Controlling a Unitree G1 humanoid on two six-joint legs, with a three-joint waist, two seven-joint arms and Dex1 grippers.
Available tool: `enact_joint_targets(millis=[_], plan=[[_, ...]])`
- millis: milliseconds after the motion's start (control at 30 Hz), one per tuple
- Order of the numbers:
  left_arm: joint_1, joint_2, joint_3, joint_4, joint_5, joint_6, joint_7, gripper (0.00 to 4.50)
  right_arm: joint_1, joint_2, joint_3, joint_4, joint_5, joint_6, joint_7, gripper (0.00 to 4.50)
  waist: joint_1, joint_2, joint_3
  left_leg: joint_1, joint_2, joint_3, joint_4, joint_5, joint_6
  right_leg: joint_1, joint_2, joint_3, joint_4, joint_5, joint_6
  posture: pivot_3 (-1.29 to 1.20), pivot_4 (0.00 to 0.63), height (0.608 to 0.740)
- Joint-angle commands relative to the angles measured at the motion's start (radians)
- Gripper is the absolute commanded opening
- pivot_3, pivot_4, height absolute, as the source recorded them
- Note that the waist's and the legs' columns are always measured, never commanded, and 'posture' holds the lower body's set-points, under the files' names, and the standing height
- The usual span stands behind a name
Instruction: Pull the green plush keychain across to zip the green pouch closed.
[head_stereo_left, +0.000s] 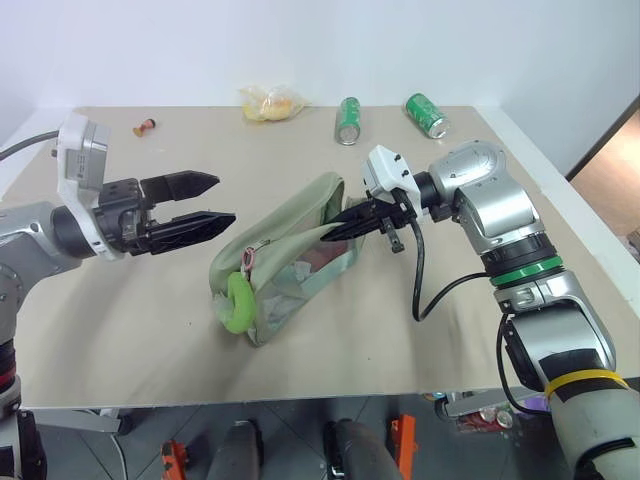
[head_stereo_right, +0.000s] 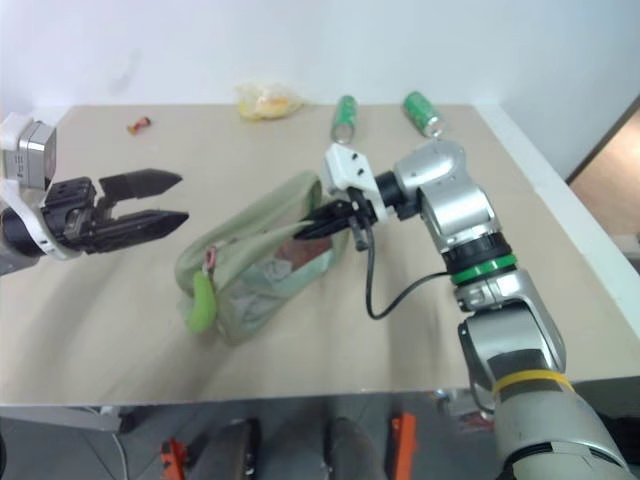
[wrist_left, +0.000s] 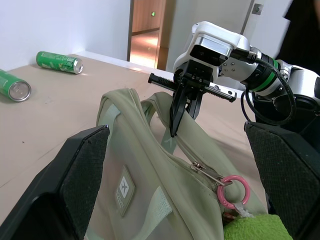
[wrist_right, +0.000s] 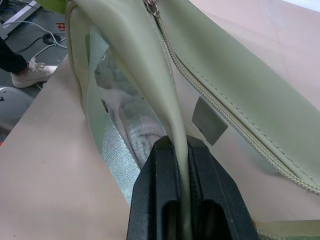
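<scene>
At right of the frame, the right arm's silver-grey rounded housings carry a green ring, black tape bands and a yellow band lower down; a black cable loops from its white wrist block. The right gripper (head_stereo_left: 345, 228) has slim black fingers (wrist_left: 176, 114) on a toothed black rail. At left, the left gripper (head_stereo_left: 200, 204) shows black, textured-pad fingers (wrist_left: 75, 172) beneath a white camera block.

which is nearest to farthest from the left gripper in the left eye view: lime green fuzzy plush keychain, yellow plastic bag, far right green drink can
From the left gripper, which is open:
1. Lime green fuzzy plush keychain, hanging at the near end of the pale green fabric pouch.
2. Yellow plastic bag, at the table's far edge.
3. Far right green drink can, lying at the far right.
</scene>
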Motion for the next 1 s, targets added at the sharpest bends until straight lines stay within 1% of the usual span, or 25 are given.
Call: enact_joint_targets(millis=[33, 200, 333, 500, 733, 1000], plan=[[-0.016, -0.007, 0.013, -0.020, -0.012, -0.019, 0.008, 4.50, -0.019, -0.003, -0.029, 0.011, -0.035, -0.051, -0.029, 0.02, 0.000, 0.000, 0.000, 0.000, 0.000, 0.000, 0.000, 0.000, 0.000, 0.000, 0.000, 0.000, 0.000, 0.000, 0.000, 0.00, 0.150, 0.740], [0.015, -0.020, 0.043, 0.037, 0.001, -0.024, 0.020, 4.50, -0.132, 0.001, -0.100, 0.159, -0.043, -0.094, -0.121, 0.02, 0.000, 0.000, 0.000, 0.000, 0.000, 0.000, 0.001, 0.001, -0.001, 0.000, 0.000, 0.000, 0.000, 0.001, -0.001, 0.00, 0.150, 0.740], [0.032, -0.030, 0.057, 0.062, -0.003, -0.027, 0.032, 4.50, -0.188, 0.006, -0.130, 0.235, -0.061, -0.131, -0.177, 0.02, 0.000, 0.000, 0.000, 0.000, 0.000, 0.000, 0.001, 0.001, -0.001, 0.000, 0.000, 0.000, 0.000, 0.001, -0.002, 0.00, 0.150, 0.740], [0.061, -0.039, 0.043, 0.117, 0.037, -0.046, 0.035, 4.50, -0.174, 0.001, -0.125, 0.176, -0.079, -0.150, -0.172, 0.02, 0.000, 0.000, 0.000, 0.000, 0.000, 0.000, -0.001, 0.001, -0.001, -0.001, 0.000, 0.000, 0.000, 0.001, -0.001, 0.00, 0.150, 0.740], [0.061, -0.046, 0.049, 0.119, 0.045, -0.048, 0.035, 4.50, -0.127, 0.025, -0.110, 0.123, -0.095, -0.128, -0.192, 0.02, 0.000, 0.000, 0.000, -0.001, 0.002, 0.000, -0.001, 0.001, -0.001, -0.001, 0.002, 0.000, 0.000, 0.001, -0.001, 0.00, 0.150, 0.740], [0.064, -0.039, 0.066, 0.108, 0.036, -0.045, 0.040, 4.50, -0.071, 0.061, -0.103, 0.045, -0.091, -0.029, -0.214, 0.02, 0.000, 0.000, 0.000, 0.000, 0.003, 0.000, 0.000, 0.001, -0.001, -0.001, 0.003, 0.000, 0.001, 0.002, -0.002, 0.00, 0.150, 0.740]])
